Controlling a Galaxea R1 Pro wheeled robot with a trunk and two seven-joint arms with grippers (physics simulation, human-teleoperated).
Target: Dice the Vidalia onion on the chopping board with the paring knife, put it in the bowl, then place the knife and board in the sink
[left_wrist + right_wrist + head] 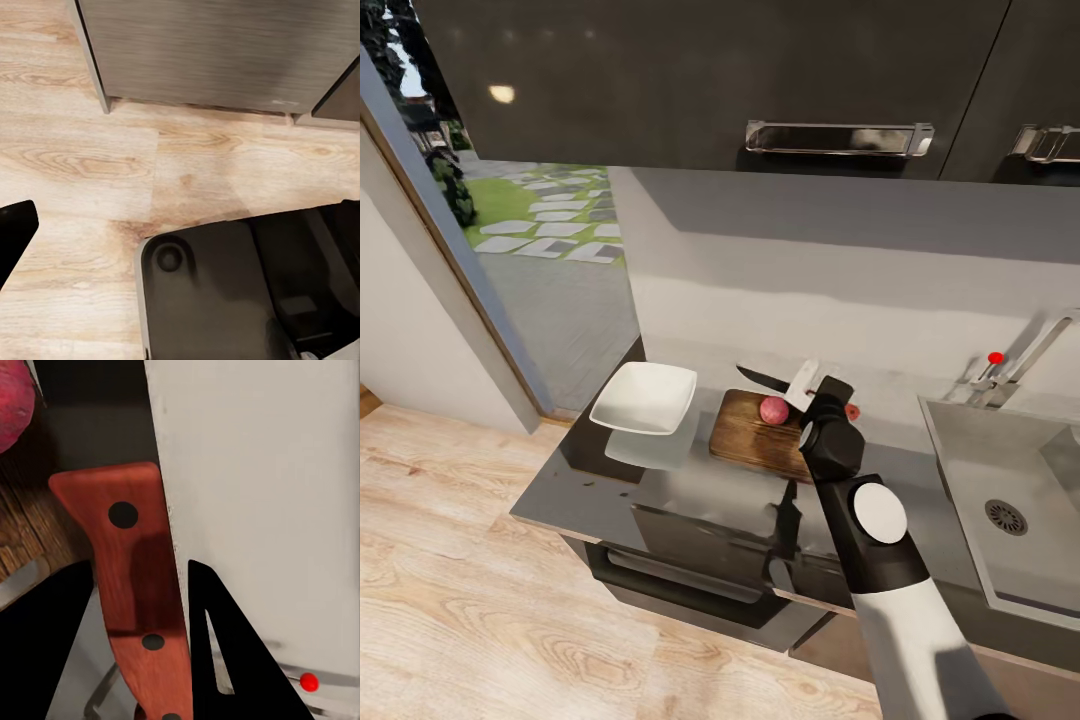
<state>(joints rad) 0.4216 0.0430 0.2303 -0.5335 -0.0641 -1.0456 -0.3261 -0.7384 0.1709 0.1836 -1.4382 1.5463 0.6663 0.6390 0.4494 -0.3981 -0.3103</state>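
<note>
Our right gripper (822, 392) is closed on the paring knife (772, 382), holding it by its red-orange handle (139, 585), which in the right wrist view runs between the two dark fingers (225, 652). In the head view the dark blade reaches out to the left over the far edge of the chopping board (760, 437), and the Vidalia onion (774, 409) sits whole on the board just below it, a little left of the gripper.

We judge the main risk to be the onion itself: it is round and lies loose on the board, so a blade that comes down off-centre could roll it off the far or left edge onto the countertop (690, 480). A second risk is the grip. The handle looks to sit at a slant between the fingers, though the wrist view is too close for us to be sure, and a slanted hold could let the knife twist under cutting load.

The bowl (646, 396) stands on the countertop just left of the board, apart from it, ready for the diced pieces. The sink (1010, 500) lies well to the right, with its tap and red knob (995, 357) at the far side.

Of our left gripper we see a dark fingertip (13, 232) over the wooden floor (112, 150), and we cannot tell how far it is open.
</note>
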